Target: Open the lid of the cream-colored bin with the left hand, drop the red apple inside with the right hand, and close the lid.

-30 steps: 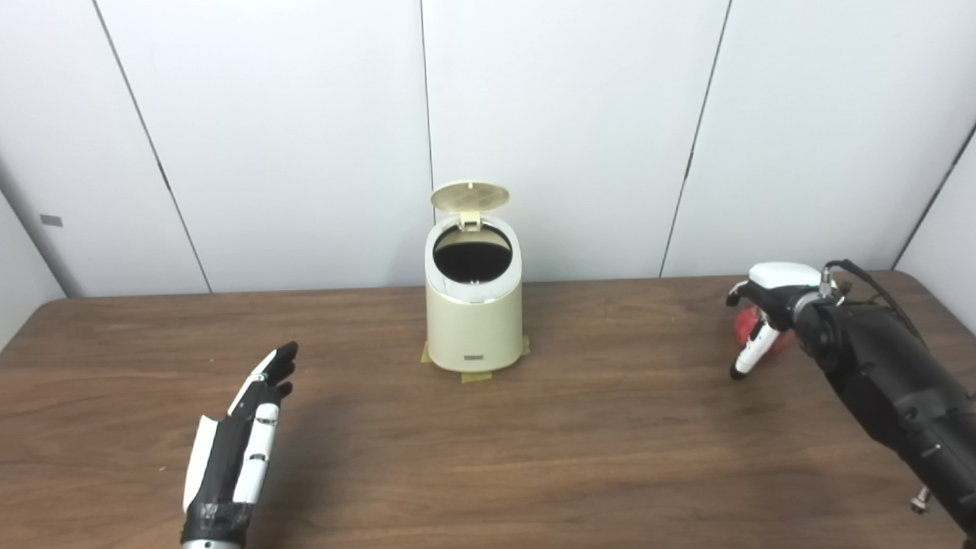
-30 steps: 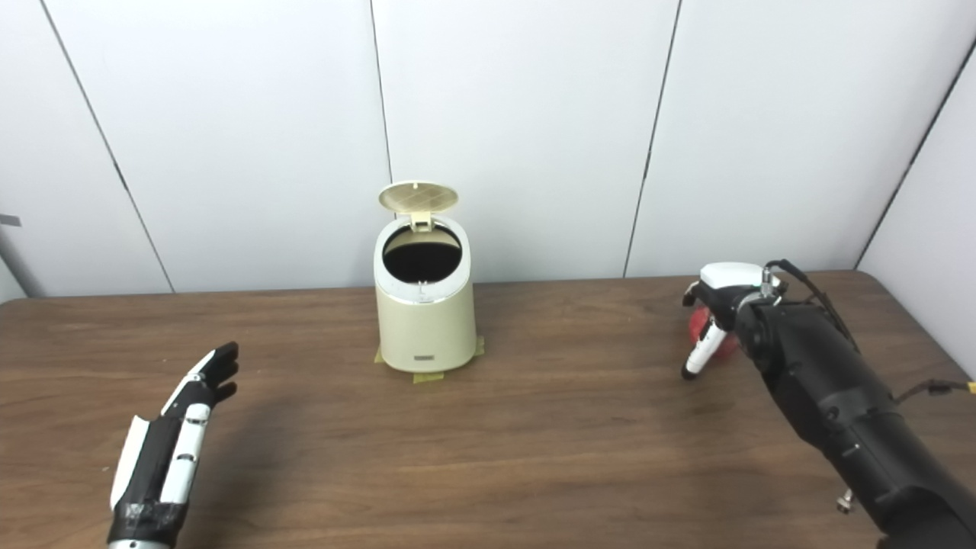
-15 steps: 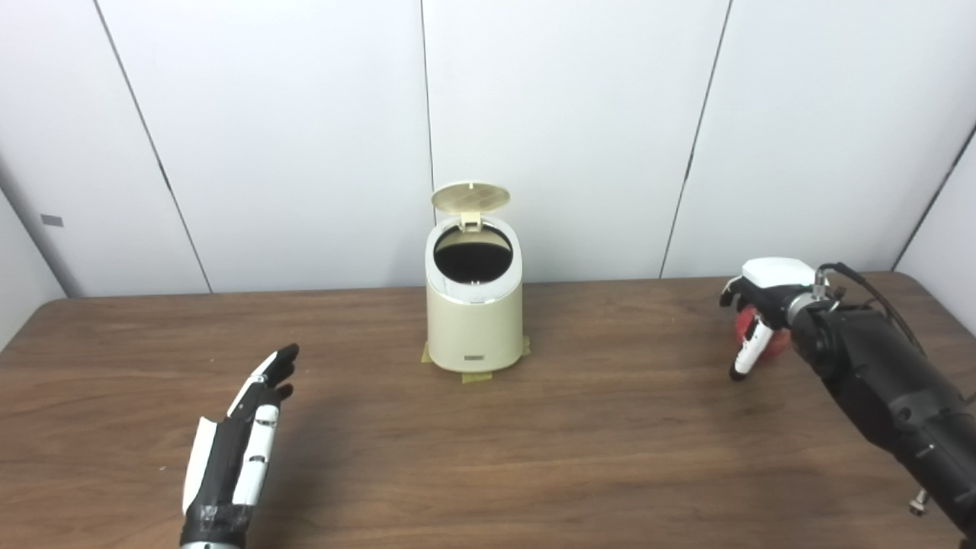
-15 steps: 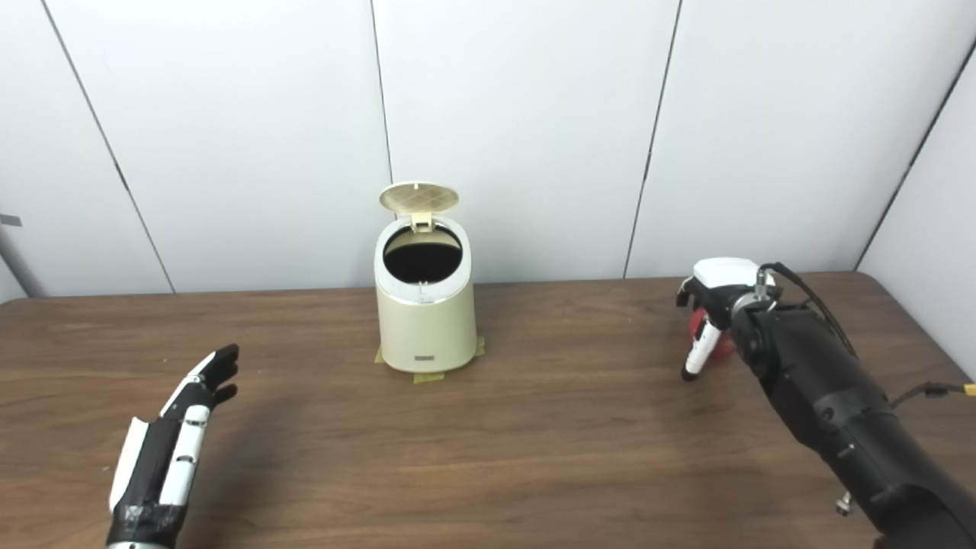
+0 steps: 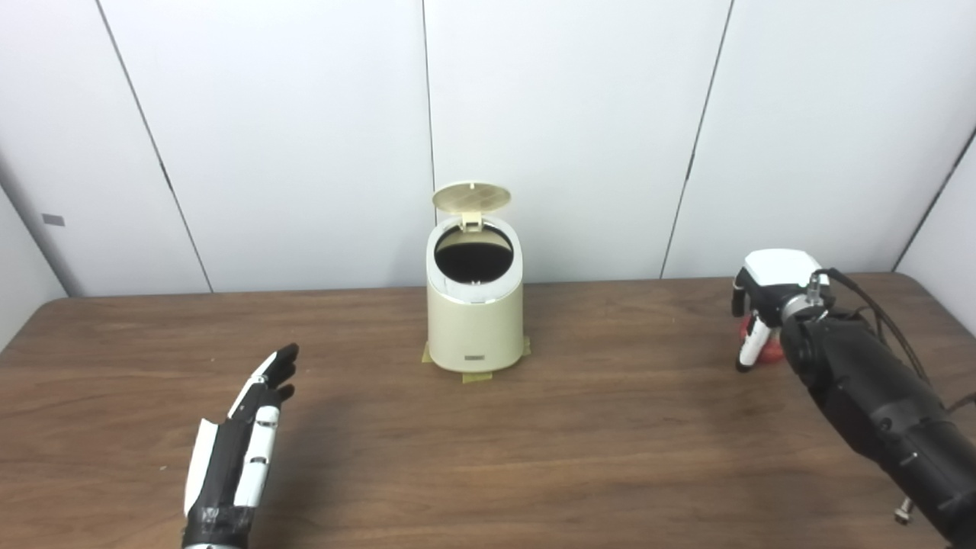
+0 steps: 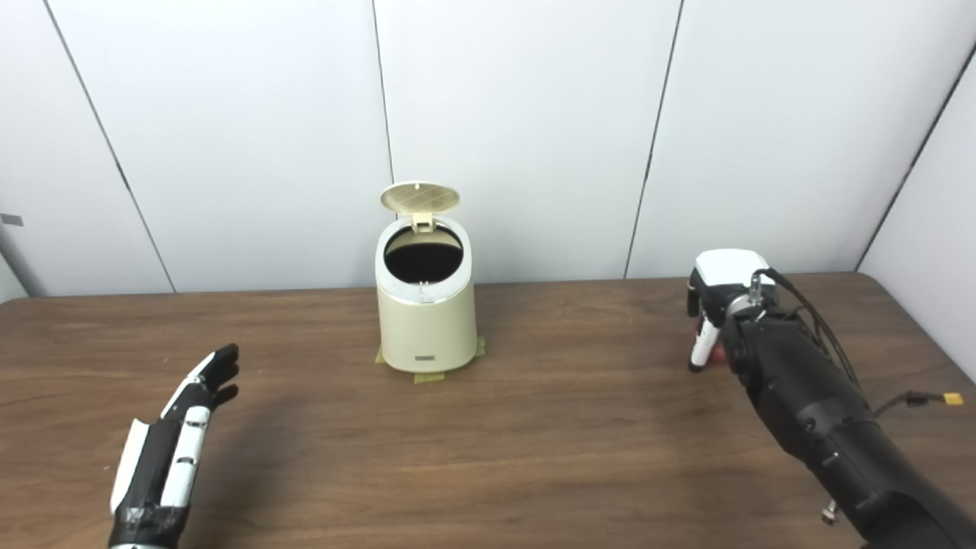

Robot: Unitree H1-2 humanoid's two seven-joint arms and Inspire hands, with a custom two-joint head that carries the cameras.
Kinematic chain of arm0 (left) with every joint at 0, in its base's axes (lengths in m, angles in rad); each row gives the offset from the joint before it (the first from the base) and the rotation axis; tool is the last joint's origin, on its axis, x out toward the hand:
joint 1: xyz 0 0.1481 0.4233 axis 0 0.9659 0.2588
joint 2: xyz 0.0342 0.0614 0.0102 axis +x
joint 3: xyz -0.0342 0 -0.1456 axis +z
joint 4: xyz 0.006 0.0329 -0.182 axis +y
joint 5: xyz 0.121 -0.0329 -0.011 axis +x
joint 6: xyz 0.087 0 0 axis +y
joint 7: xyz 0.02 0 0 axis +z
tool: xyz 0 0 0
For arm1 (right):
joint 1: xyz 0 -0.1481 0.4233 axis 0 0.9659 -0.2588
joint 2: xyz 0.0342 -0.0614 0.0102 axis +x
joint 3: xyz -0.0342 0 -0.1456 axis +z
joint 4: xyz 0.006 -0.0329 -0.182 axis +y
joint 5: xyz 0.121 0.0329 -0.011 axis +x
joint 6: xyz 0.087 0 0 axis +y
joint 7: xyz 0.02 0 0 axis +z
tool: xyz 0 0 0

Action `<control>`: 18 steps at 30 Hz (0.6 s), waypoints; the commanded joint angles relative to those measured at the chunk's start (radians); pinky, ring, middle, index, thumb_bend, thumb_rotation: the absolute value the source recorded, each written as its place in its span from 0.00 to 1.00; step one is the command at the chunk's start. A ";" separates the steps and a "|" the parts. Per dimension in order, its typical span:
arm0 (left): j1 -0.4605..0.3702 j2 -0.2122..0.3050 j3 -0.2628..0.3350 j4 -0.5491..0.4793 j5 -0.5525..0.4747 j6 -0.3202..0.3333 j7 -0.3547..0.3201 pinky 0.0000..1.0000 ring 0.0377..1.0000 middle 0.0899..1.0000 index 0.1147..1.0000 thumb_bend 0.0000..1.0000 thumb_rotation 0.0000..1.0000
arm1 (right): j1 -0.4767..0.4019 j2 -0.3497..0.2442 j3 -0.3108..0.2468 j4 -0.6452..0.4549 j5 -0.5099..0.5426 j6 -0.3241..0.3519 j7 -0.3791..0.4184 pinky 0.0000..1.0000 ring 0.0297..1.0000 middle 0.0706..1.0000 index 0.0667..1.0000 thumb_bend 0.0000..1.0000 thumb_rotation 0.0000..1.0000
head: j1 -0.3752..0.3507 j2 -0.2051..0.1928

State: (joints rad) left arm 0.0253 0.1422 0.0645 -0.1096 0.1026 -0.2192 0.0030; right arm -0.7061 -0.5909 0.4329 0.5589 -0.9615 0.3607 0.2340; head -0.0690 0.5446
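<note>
White wall panels with dark seams stand behind a brown wood-grain table [image 5: 595, 450]. Near the table's far edge, a cream-colored cylindrical plastic bin [image 5: 474, 320] sits upright on strips of yellowish tape [image 5: 476, 376]. Its round hinged lid [image 5: 470, 197] is tipped up at the back, showing the dark inside.

Well to the right of the bin, the black-and-white right hand [image 5: 762, 301] is draped over a small red apple [image 5: 768, 349] that rests on the table. One white finger points down beside the fruit; the arm hides most of the apple, so whether the fingers actually clasp it cannot be told.

Toward the near left, the black-and-white left hand [image 5: 240, 442] is held up above the table, its fingers stretched out straight and together, holding nothing, well apart from the bin.
</note>
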 commanded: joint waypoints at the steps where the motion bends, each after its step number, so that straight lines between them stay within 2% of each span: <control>1: -0.024 0.007 0.004 -0.026 -0.001 -0.048 0.006 0.87 0.91 0.91 0.88 0.17 1.00 | -0.024 -0.028 -0.014 -0.026 -0.010 0.025 -0.014 0.30 0.34 0.42 0.51 0.51 0.00 | -0.001 0.001; 6: -0.026 0.008 0.003 -0.022 0.002 -0.051 0.006 0.88 0.91 0.91 0.88 0.17 1.00 | -0.018 -0.029 -0.026 -0.042 0.005 0.007 -0.017 0.30 0.34 0.42 0.51 0.51 0.00 | -0.002 0.002; 10: -0.026 0.004 0.001 -0.024 0.002 -0.041 0.006 0.87 0.91 0.91 0.88 0.18 1.00 | -0.016 -0.025 -0.040 -0.080 0.010 0.021 -0.008 0.29 0.35 0.43 0.49 0.52 0.00 | -0.001 0.001; 13: -0.026 0.004 0.000 -0.023 0.013 -0.042 0.008 0.88 0.91 0.91 0.88 0.19 1.00 | -0.018 -0.026 -0.050 -0.094 0.029 -0.004 -0.011 0.28 0.34 0.41 0.50 0.51 0.00 | -0.002 0.001; 18: -0.028 0.005 -0.002 -0.017 0.021 -0.051 0.009 0.89 0.91 0.91 0.88 0.19 1.00 | -0.029 -0.044 -0.017 -0.226 -0.003 -0.008 0.079 0.30 0.34 0.42 0.50 0.51 0.00 | -0.002 0.000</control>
State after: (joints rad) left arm 0.0243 0.1424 0.0637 -0.1095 0.1169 -0.2199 0.0035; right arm -0.6726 -0.6039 0.4235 0.3856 -0.9449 0.3615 0.3087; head -0.0706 0.5446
